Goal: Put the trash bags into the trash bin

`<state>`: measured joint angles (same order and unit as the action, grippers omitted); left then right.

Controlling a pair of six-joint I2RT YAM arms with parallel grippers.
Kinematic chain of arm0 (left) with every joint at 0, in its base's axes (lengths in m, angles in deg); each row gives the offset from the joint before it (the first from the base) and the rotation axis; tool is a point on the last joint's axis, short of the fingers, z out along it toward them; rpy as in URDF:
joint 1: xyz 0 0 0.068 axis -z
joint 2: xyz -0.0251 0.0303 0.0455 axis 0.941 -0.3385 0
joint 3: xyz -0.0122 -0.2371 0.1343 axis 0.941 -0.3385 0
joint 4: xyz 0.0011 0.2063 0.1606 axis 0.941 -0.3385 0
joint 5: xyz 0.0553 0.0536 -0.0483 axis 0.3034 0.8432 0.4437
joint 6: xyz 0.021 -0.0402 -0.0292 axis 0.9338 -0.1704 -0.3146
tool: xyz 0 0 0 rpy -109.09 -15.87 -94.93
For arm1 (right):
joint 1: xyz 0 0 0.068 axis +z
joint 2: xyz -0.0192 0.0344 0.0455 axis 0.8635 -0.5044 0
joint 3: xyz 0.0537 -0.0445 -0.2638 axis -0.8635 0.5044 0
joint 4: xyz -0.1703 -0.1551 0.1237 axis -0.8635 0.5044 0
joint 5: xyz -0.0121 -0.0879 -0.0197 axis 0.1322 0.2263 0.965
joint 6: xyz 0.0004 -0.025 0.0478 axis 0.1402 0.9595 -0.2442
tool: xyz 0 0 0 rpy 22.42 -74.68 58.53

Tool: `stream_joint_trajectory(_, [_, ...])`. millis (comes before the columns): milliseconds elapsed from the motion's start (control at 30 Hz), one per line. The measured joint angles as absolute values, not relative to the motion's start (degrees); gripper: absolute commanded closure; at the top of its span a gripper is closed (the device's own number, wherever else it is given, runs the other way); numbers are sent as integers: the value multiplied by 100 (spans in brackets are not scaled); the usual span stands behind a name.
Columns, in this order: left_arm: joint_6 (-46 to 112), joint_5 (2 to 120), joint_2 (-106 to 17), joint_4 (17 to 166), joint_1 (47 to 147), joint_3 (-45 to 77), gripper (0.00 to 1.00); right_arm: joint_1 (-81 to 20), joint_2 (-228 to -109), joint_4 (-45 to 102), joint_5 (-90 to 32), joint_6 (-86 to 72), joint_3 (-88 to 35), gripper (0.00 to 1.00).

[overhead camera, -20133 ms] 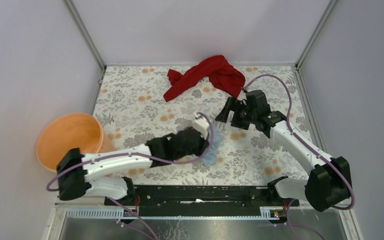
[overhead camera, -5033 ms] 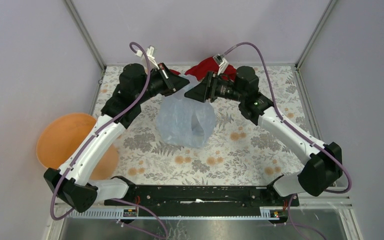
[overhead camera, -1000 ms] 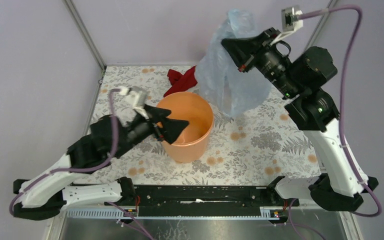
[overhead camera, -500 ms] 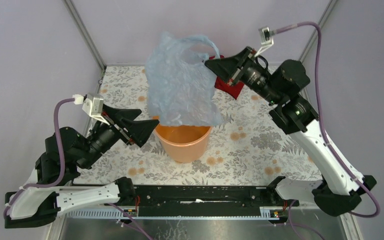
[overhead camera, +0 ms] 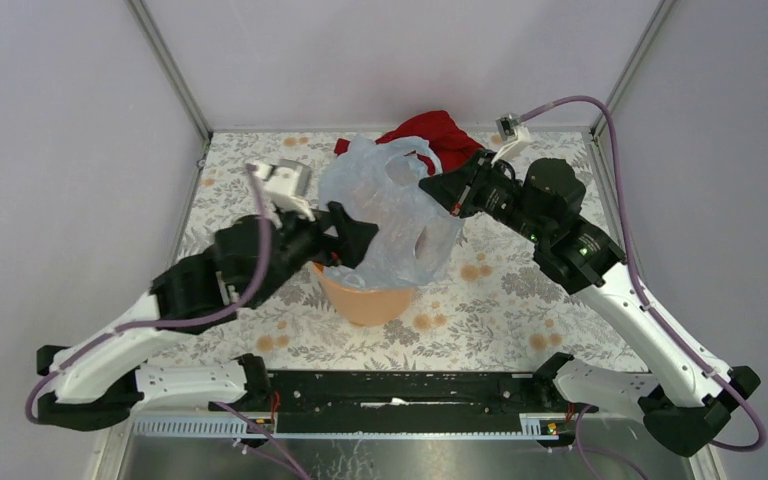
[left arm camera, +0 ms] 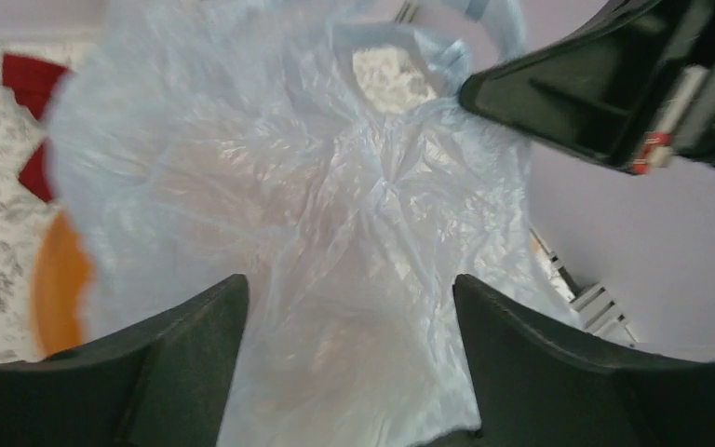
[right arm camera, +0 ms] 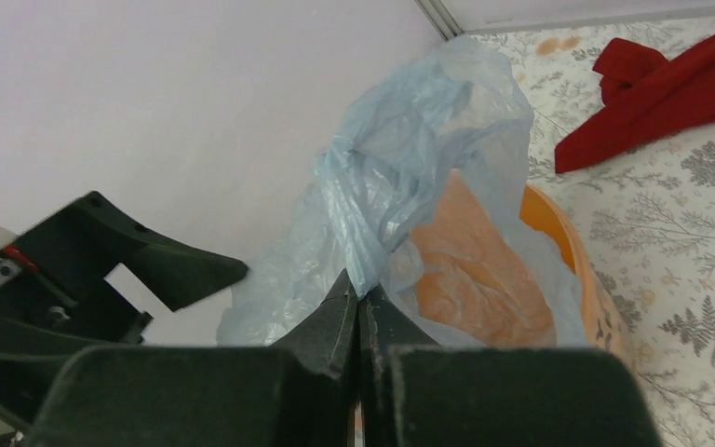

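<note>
Floral tabletop (overhead camera: 520,290); right wrist shows right tool (right arm camera: 358,293) pinching trash bag (right arm camera: 410,168).

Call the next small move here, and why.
Probably move the left claw in to the trash bag, holding the right claw still. The right claw is shut on the trash bag near its top, and the bag hangs over the bin's mouth with most of its bulk above the rim. The left claw is open, facing the bag, gripping nothing.

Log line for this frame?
right gripper shut on trash bag | left gripper open, facing bag | bag hanging over orange bin
</note>
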<state>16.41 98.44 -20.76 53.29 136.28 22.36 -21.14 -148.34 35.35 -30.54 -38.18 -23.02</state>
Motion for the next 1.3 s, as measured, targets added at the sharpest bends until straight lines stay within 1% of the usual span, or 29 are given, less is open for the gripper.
stream_joint_trajectory(33, [1568,9855,-2249,5348,13628,2181,22,-2114,-14860,3594,-3054,-3759,-2309,100])
stream_joint_trajectory(100, [1450,9875,-2529,5394,13621,1993,31,-2114,-14887,3677,-3056,-3680,-2342,100])
stream_joint_trajectory(133, [1378,9890,-2682,5383,13588,1877,34,-2114,-14900,3688,-3069,-3658,-2372,100])
stream_joint_trajectory(267, [1020,9746,-3316,5256,12930,1449,38,-2114,-14946,3646,-3303,-3650,-2523,100])
stream_joint_trajectory(367, [810,9265,-3377,5803,12209,951,40,-2097,-15129,3672,-3635,-3693,-2545,100])
stream_joint_trajectory(433, [808,8959,-3320,5965,11903,758,38,-2099,-15354,3583,-3832,-3803,-2543,100])
stream_joint_trajectory(500, [832,8771,-3215,5982,11783,632,34,-2105,-15525,3351,-4053,-3956,-2506,100])
stream_joint_trajectory(600, [980,8539,-2767,5919,11776,365,22,-2103,-15654,2831,-4416,-4220,-2344,100])
stream_joint_trajectory(700, [1175,8281,-2102,5818,11776,218,13,-2103,-15826,2324,-4763,-4480,-2274,100])
stream_joint_trajectory(867, [1383,7991,-1265,5462,11774,406,6,-2081,-16189,1755,-5106,-4832,-2163,100])
stream_joint_trajectory(967, [1444,7971,-1136,5158,11774,820,2,-2070,-16226,1635,-5185,-4930,-1916,100])
stream_joint_trajectory(1100, [1350,8082,-1143,5154,11772,1171,3,-2062,-16224,1581,-5277,-5031,-1516,100])
stream_joint_trajectory(1200, [1144,8340,-1344,5204,11770,1195,11,-2059,-16224,1522,-5403,-5145,-1380,100])
stream_joint_trajectory(1300, [1033,8417,-1934,5429,11761,1165,12,-2046,-16224,1202,-5605,-5409,-1271,100])
